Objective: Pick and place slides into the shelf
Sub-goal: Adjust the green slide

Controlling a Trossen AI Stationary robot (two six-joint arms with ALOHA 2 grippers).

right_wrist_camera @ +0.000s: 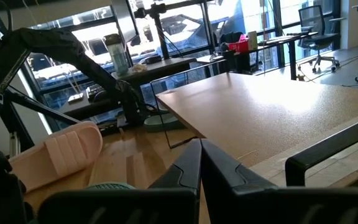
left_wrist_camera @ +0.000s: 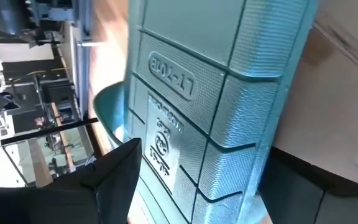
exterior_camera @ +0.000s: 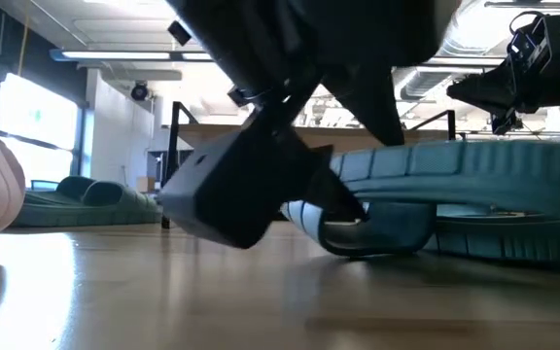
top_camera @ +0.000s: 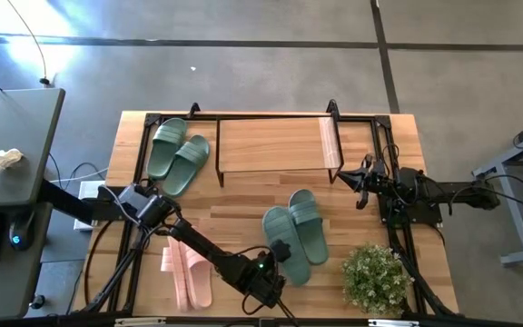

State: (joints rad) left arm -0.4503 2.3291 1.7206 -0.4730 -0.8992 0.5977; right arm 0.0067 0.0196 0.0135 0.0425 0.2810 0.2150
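On the table (top_camera: 243, 222) the shelf (top_camera: 271, 143) serves as the landmark: it stands at the far edge, and its plank top is bare, so no slide is placed yet. To the left of the shelf lies one sage-green pair (top_camera: 177, 154), flat and side by side, just beside the black frame. In front of the shelf and more to the left, the pale pink pair (top_camera: 187, 272) lies near the table's front edge, partly under the left arm. In front of the shelf, near its middle, is the second green pair (top_camera: 297, 224), and here the left claw (top_camera: 278, 257) works: its fingers stand wide on both sides of one green slide's near end, a little above the table surface. In the left wrist view the ribbed sole (left_wrist_camera: 229, 93) of this slide fills the picture, with a dark finger (left_wrist_camera: 114, 180) on each side of it. I judge that the claw is wide because the slide is broad, and that it is placed so to close on the edge; whether it already grips I cannot tell. To the right of the shelf the right claw (top_camera: 363, 184) waits, its fingers pressed together and empty, probably kept aside so the left arm has room. A small potted plant (top_camera: 373, 277) stands in front of the shelf's right end.
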